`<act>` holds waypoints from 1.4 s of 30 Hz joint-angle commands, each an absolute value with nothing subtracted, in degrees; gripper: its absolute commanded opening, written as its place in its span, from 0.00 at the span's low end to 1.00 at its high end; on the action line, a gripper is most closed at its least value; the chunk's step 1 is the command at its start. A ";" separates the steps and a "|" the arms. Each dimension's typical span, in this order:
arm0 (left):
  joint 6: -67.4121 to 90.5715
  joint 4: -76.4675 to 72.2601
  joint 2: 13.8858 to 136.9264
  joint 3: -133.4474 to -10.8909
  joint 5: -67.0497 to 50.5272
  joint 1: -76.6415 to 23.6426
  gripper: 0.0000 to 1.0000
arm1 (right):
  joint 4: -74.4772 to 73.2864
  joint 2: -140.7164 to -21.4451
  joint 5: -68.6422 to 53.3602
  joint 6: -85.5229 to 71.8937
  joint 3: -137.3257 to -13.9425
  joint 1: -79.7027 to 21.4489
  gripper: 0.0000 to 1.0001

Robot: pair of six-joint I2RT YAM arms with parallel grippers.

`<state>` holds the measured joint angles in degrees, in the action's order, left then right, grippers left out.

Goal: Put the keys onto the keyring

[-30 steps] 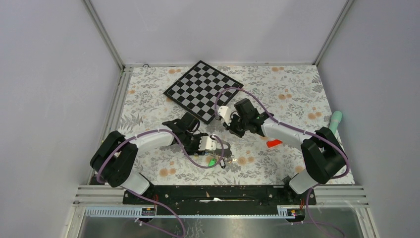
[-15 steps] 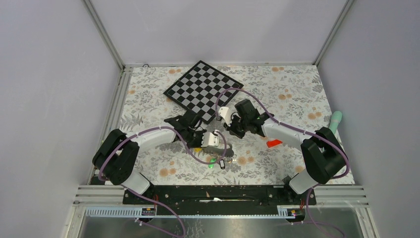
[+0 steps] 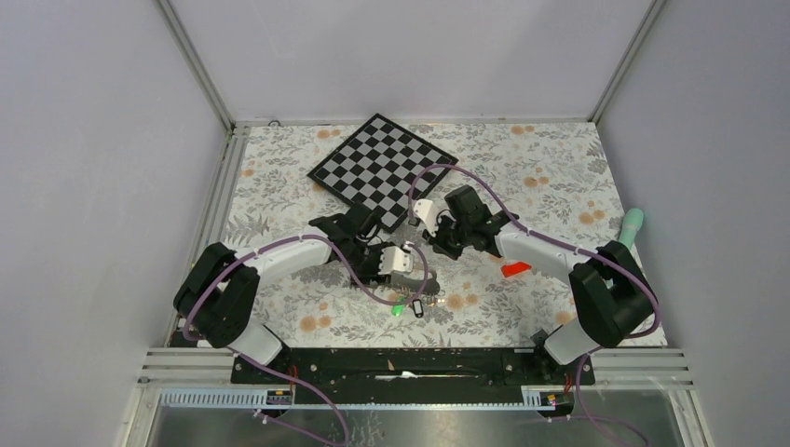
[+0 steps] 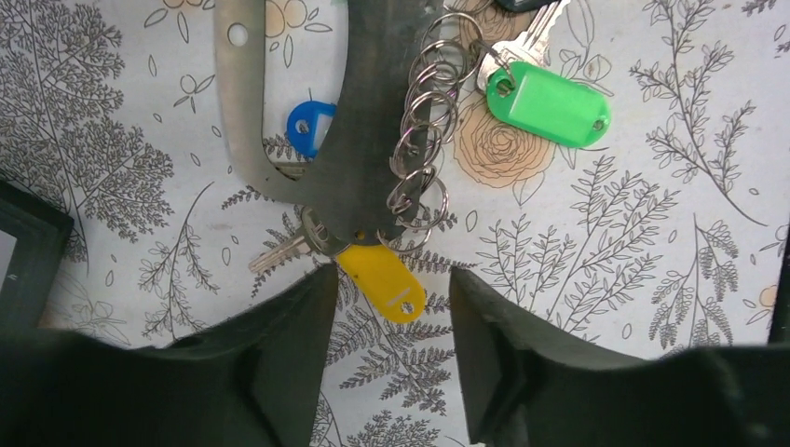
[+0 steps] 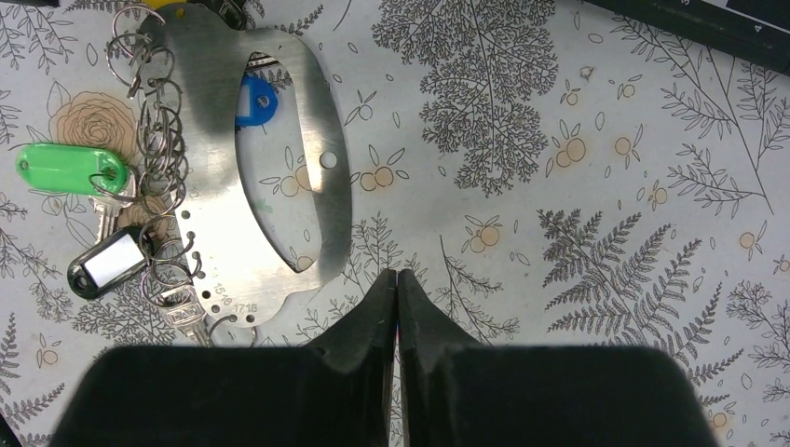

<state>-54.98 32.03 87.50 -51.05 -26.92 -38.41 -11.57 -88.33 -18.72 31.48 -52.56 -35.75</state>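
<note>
The left hand point(image 4: 389, 276) has slid a little to the right over the last second, closing in on the keyring point(image 4: 244, 112), while the right arm has hardly shifted. The left hand is spread wide and grasps nothing. Its two dark fingers point(image 4: 279, 354) stand either side of the yellow tag point(image 4: 384, 279), which lies in the gap between them. Whether a fingertip touches the tag or the surface point(image 3: 540, 168) cannot be told.

The right hand point(image 5: 398, 277) is clenched, its tips pressed together with nothing between them. It sits just beside the lower right edge of the grey plate, a narrow strip of floral print showing between the two.

The keyring lies flat on the surface between the two hands, near the middle of the table's front half and well apart from the checkerboard point(image 3: 382, 168). In the left wrist view its long axis runs straight away from the hand, with the yellow tag's end nearest the fingers. In the right wrist view the axis also runs roughly away from the hand, tilted slightly, and the broad end with a row of small holes is nearest.

The blue tag point(image 5: 251, 98) lies inside the loop's opening. A chain of small split rings point(image 4: 424, 140) runs along one long side. The green tag point(image 4: 548, 102) and a black-framed white tag point(image 5: 107, 263) lie beyond the chain.
</note>
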 commanded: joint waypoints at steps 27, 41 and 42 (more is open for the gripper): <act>-45.38 29.86 91.37 -51.13 -17.52 -38.58 0.14 | -12.34 -87.58 -22.18 30.82 -52.34 -34.61 0.09; -44.62 30.81 87.47 -52.81 -15.05 -38.47 0.00 | -12.36 -87.67 -22.45 30.49 -52.39 -34.53 0.10; -44.62 30.64 87.30 -52.82 -15.16 -38.48 0.00 | -12.31 -87.80 -22.57 30.50 -52.46 -34.50 0.10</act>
<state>-44.95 30.46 89.36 -51.44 -16.80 -38.65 -11.66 -88.25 -20.73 31.11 -52.10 -35.07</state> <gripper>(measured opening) 0.013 0.095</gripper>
